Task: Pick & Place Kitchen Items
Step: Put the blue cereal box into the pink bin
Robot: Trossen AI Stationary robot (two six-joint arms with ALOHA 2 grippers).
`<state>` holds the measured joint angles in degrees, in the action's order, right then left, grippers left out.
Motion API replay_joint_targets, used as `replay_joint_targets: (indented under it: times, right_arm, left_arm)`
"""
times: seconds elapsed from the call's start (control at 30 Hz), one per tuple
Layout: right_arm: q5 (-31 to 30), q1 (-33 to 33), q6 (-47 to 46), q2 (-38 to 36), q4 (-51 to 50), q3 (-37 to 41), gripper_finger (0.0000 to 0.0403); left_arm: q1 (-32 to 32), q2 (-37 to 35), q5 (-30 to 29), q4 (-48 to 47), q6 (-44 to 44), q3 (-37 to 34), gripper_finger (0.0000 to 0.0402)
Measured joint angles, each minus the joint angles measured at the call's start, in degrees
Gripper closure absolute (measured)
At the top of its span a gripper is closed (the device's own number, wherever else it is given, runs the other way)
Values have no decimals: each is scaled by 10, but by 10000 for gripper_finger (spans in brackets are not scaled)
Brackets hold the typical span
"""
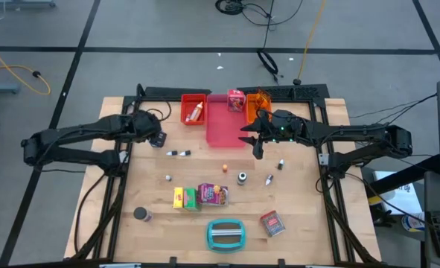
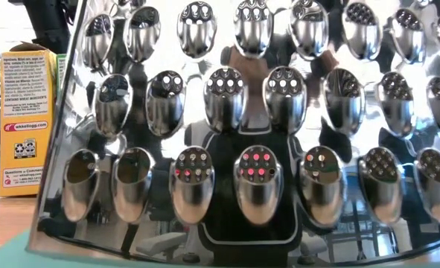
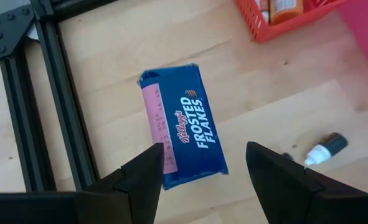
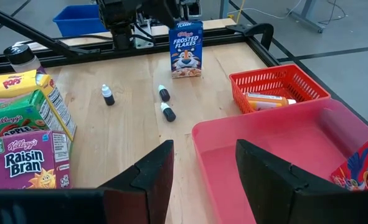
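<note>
Your wooden surface (image 1: 301,223) sits on a grey floor crossed by dark lines, with cables trailing beyond its far edge. Along that far edge you have 3 trays: a red tray (image 1: 184,99) holding a small bottle, a pink tray (image 1: 227,138), and an orange tray (image 1: 263,95), with a red-white box (image 1: 236,99) propped at the pink tray's far rim. Your left gripper (image 3: 202,165) hovers directly above the blue Frosted Flakes box (image 3: 182,126), which stands upright near the surface's left frame, just beside the red tray; its fingers are spread apart and hold nothing. This looks like the approach for a pick: you would need to lower until the fingers straddle the box, then close. Your right gripper (image 4: 202,165) hangs over the near rim of the pink tray, also spread and empty. Other items wait nearer you: the yellow, green and purple boxes (image 1: 199,196), several tiny bottles (image 4: 165,102), and a dark can (image 1: 141,214).
</note>
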<state>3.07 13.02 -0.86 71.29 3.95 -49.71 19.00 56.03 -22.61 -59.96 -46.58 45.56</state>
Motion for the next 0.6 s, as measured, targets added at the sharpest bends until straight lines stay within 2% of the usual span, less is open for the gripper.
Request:
replay_joint_targets:
  times: [0.27,0.5,0.6]
  right_arm:
    - [0,0,0,0,-7,0,238]
    - [0,0,0,0,-8,0,238]
    - [0,0,0,0,-8,0,238]
  left_arm:
    - [-3,60,-22,-1,1,0,172]
    - [-4,65,-32,0,4,0,172]
    - [-4,66,-32,0,5,0,190]
